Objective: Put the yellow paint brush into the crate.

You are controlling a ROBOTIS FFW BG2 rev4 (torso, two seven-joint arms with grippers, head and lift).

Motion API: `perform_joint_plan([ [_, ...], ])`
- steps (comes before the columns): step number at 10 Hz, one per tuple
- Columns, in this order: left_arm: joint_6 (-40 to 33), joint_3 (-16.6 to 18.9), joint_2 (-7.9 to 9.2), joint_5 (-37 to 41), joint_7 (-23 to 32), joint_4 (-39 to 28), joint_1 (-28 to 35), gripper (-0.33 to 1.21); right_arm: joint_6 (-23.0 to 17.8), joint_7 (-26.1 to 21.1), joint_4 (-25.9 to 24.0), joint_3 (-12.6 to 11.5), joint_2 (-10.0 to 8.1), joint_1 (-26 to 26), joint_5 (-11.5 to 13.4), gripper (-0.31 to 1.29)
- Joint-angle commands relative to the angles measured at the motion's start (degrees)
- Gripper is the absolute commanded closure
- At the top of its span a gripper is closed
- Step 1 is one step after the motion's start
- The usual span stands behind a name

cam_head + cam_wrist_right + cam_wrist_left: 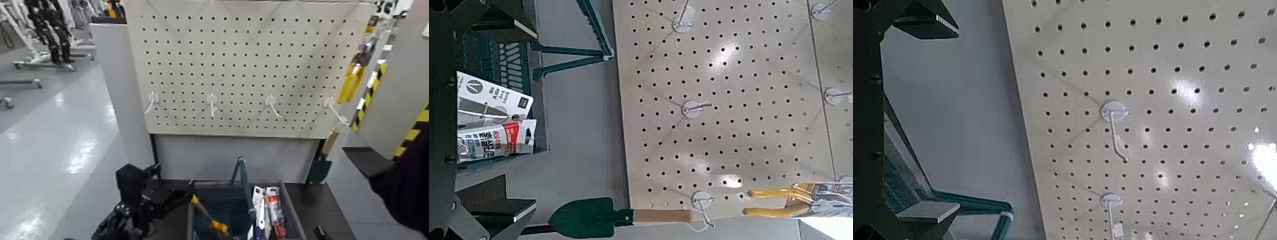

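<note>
Release step is being judged as in hand: the yellow paint brush (207, 216) is being seen slanted inside the crate (291, 214), just beside the left gripper (948, 118), whose fingers are being held wide apart, empty. The right gripper (519, 118) is being held likewise spread, empty, idle. Next, a clean withdrawal is being called for. The brush's lower end is being cut off, so whether it is resting cannot be told.

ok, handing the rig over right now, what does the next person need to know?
Left gripper: open, empty, by the crate's left edge.
Right gripper: open, empty, off to the right.
Yellow paint brush: appears to lie slanted inside the crate, left of its handle.
Done: brush looks placed.
Left: confirm it is fully inside, then probably pull the left arm clear.
</note>
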Motion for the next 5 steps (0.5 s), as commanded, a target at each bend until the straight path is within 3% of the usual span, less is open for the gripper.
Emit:
perform_joint_plan([
  [1, -3.11, 2.56, -1.25, -1.39, 3.22, -0.49, 5.35, 0.09, -0.05, 0.02, 0.04, -0.05, -0.07, 0.0, 0.0, 0.13],
  [5, -8.56, 3.09, -1.34, -3.68, 10.26, -2.34, 11.06, 0.09, -0.05, 0.02, -0.13, -0.13, -0.16, 0.0, 0.18, 0.13],
])
